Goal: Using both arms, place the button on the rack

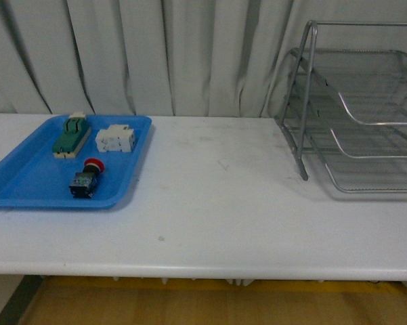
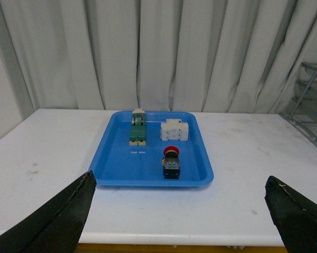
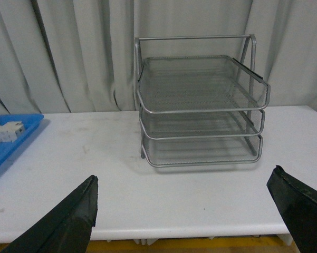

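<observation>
Button (image 1: pixel 87 178): laid in the near part of the blue tray (image 1: pixel 27 177), left, well apart from the rack (image 1: pixel 366 115), right; a handover is judged needed. Left gripper (image 2: pixel 179 177), right gripper (image 3: pixel 184 175): spread wide, nothing held.

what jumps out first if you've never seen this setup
The bright blue tray on the left of the white table, with the red-capped button nearest the front, a green-and-cream switch and a white block behind it. Then the silver three-tier rack standing far right.
</observation>
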`<state>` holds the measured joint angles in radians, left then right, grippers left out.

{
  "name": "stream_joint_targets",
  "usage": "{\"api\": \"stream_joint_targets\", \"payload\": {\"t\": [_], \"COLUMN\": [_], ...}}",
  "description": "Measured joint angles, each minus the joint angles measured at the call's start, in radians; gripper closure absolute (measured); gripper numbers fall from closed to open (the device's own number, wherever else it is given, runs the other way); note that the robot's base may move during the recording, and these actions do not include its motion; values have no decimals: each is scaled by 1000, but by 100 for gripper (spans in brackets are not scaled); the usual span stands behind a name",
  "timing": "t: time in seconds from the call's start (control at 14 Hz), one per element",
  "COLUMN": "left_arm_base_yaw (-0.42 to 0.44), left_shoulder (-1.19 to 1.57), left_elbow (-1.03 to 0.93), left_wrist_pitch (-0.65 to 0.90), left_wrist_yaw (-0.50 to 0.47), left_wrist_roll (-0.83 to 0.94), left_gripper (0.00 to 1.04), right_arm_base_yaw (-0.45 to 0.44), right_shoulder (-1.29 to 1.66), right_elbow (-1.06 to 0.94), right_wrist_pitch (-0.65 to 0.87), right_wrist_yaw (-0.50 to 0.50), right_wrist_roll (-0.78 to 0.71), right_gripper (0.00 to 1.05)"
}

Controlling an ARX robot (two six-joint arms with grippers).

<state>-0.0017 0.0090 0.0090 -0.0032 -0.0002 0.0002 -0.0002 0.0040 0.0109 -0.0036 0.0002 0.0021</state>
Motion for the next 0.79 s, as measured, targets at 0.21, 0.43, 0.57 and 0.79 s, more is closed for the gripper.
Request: {"api": "stream_joint_targets", "payload": {"t": [0.21,0.43,0.57,0.79], "left_arm_base_yaw": [0,0,0,0], "left_shoulder": [0,0,0,0], "left_elbow": [0,0,0,0], "left_wrist_pitch": [0,0,0,0], "left_wrist_yaw": [0,0,0,0], "left_wrist_roll": [0,0,0,0], "left_gripper": [7,7,7,7], "right_arm_base_yaw": [0,0,0,0], "right_shoulder": [0,0,0,0], "right_elbow": [0,0,0,0], "right_wrist_pitch": [0,0,0,0], "right_wrist_yaw": [0,0,0,0], "right_wrist_roll": [0,0,0,0], "right_gripper": [6,6,6,6]}}
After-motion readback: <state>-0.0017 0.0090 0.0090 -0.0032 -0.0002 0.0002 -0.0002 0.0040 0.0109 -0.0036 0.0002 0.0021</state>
